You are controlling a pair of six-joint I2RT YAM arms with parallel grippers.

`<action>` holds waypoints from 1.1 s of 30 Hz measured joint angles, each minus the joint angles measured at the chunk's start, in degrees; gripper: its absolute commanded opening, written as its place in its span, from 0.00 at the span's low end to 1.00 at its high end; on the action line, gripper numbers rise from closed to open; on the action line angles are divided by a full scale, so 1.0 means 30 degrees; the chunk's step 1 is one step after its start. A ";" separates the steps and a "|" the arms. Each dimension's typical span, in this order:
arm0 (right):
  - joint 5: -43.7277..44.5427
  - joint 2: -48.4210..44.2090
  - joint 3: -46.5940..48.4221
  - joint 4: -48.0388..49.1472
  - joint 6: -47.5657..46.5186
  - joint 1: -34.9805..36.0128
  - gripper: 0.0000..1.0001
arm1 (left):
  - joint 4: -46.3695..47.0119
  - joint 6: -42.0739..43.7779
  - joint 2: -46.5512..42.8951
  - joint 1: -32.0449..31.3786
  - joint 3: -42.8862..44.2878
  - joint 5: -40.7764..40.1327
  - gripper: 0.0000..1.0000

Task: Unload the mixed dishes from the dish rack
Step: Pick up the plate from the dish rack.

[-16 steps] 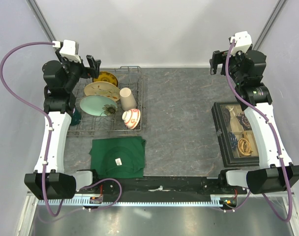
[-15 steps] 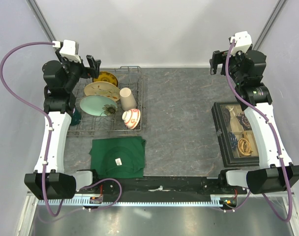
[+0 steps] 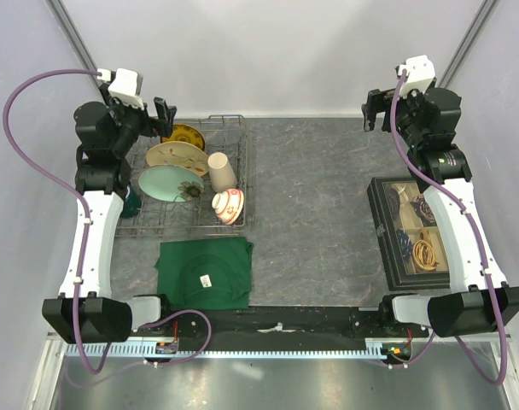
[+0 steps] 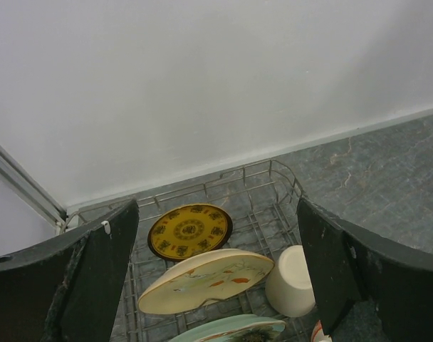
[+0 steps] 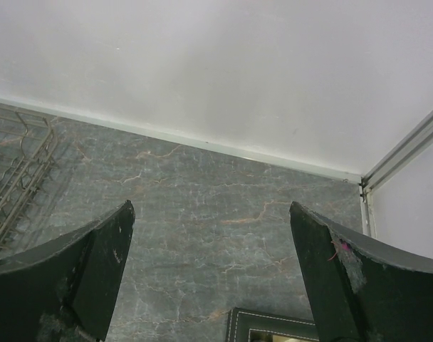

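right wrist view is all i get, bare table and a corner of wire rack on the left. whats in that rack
Observer: Three plates lean on edge in the dish rack: a yellow patterned plate at the back, a cream plate, then a teal plate.
Operator: any cups or bowls
Observer: A beige cup sits right of the plates, with a red-and-white bowl just nearer the arms.
Operator: and the left gripper
Observer: The left gripper hangs open above the rack's back end, holding nothing.
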 measured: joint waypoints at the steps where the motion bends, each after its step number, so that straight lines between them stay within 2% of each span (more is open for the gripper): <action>1: -0.0058 0.0000 0.0000 -0.0007 0.0000 -0.0007 0.98 | -0.0364 0.0248 0.0153 0.0000 0.0277 0.0109 0.99; 4: -0.0131 0.0000 0.0000 -0.0015 0.0000 0.0000 0.98 | -0.1275 0.1479 0.0816 0.0000 0.1319 0.0364 0.99; 6: -0.0197 0.0000 0.0000 -0.0044 -0.0007 0.0000 0.98 | -0.2084 0.2739 0.1399 0.0000 0.2157 0.0670 0.95; 12: -0.0510 0.0000 -0.0015 -0.0138 -0.0007 -0.0007 0.98 | -0.5064 0.8102 0.3563 -0.0335 0.4823 0.1392 0.93; 16: -0.0794 0.0000 -0.0204 -0.0160 -0.0007 0.0000 0.98 | -0.6586 1.1526 0.4248 -0.0415 0.4983 0.2324 0.92; 23: -0.1202 0.0000 -0.0386 -0.0321 -0.0015 0.0000 0.98 | -0.8072 1.5861 0.5464 -0.0692 0.5027 0.3847 0.91; 33: -0.1494 0.0000 -0.0801 -0.0408 -0.0146 0.0000 0.98 | -1.0040 2.0750 0.7796 -0.1698 0.5705 0.3978 0.89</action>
